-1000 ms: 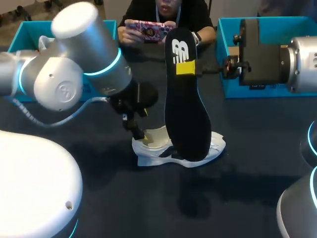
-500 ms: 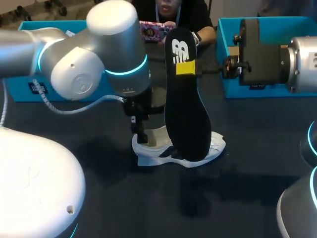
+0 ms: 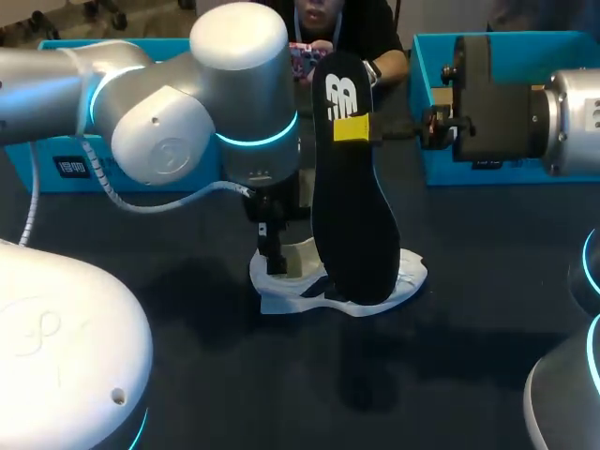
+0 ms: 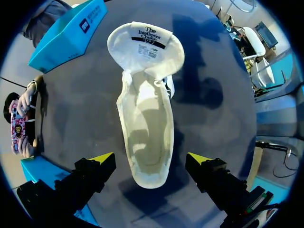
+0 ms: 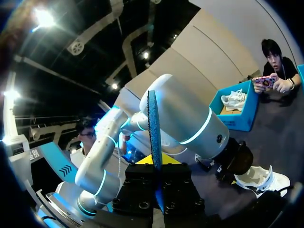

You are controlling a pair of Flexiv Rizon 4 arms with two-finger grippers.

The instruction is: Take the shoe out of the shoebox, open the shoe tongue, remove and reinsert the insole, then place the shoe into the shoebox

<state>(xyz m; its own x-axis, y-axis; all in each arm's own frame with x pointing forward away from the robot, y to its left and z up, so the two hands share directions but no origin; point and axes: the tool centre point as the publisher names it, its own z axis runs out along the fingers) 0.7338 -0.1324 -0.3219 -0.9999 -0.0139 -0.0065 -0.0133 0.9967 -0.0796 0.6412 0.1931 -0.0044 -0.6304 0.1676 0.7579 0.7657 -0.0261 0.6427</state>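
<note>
Insole (image 3: 354, 216) out, pinched upright in right end effector (image 3: 353, 128). Left end effector (image 4: 151, 159) spread astride shoe (image 4: 145, 123). Reinsertion probably next: steady shoe, feed insole in.

A dark table (image 3: 234, 394) carries everything. At the table's far edge a person (image 3: 380, 33) rests both forearms on it, holding a pink patterned phone (image 3: 302, 58).

Robotics lab, likely: left arm (image 3: 234, 103), right arm (image 3: 572, 108) with glowing cyan joint rings over dark bench (image 3: 450, 281); blue shoeboxes (image 3: 441, 173) on it.
</note>
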